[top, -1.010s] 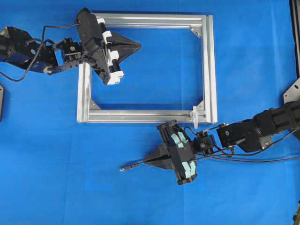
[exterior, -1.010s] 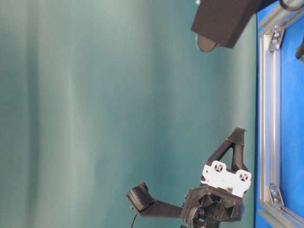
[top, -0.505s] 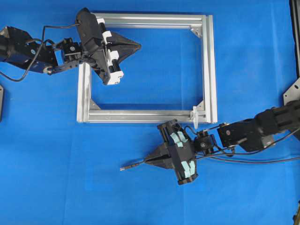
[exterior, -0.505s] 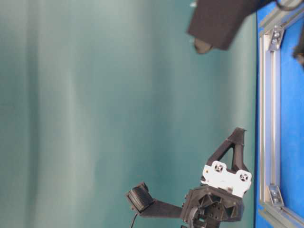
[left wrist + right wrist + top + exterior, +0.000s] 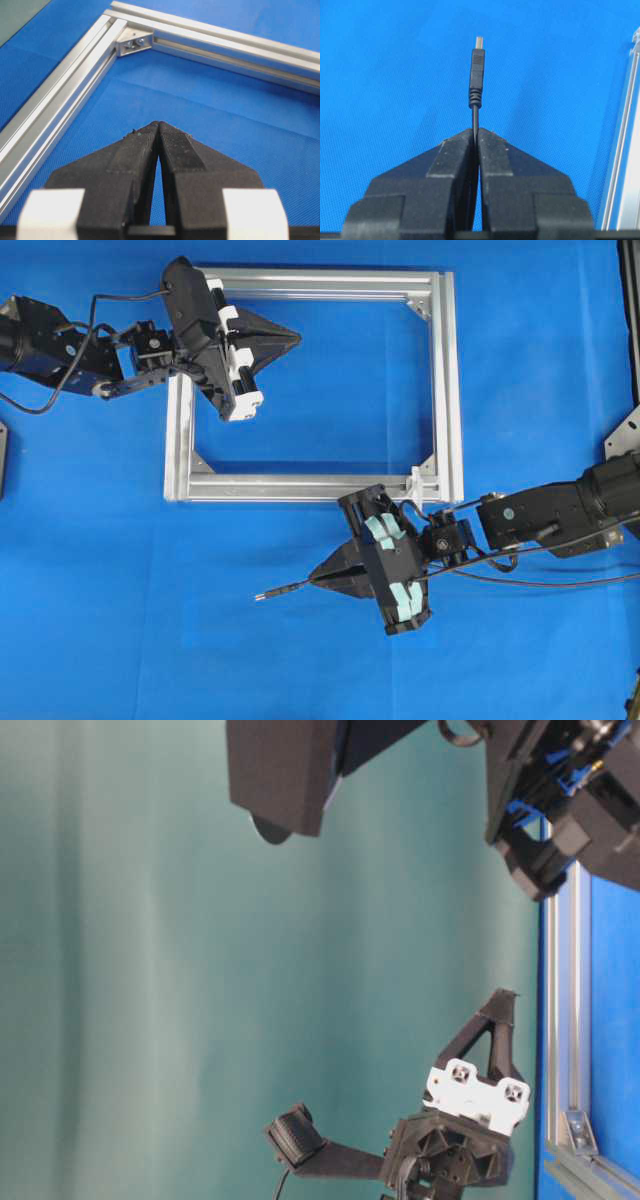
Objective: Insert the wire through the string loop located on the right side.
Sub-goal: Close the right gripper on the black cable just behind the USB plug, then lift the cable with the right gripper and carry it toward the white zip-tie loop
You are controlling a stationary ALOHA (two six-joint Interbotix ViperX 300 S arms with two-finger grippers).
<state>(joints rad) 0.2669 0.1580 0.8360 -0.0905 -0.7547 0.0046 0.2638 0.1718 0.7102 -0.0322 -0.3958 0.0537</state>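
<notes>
Tabletop [image 5: 120,640] is bright blue with a fine woven texture. Frame [image 5: 446,390] is plain silver. Wire [image 5: 476,70] is black with a silvery tip. String loop [image 5: 415,486] is white. Right pincer [image 5: 318,578] is black with pale teal pads; left pincer [image 5: 293,337] is black with white blocks.

arms black, loose black cables | left pincer [image 5: 290,337] white blocks | right pincer [image 5: 318,578] pale-green pads

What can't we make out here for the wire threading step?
- string loop: overhead view, too small to tell its opening or which way it faces.
- wire: right wrist view, everything behind the right hand is hidden by its fingers; overhead, its run blends with the arm cables.
- left hand: shut; the frame bar beneath is partly out of sight.
</notes>
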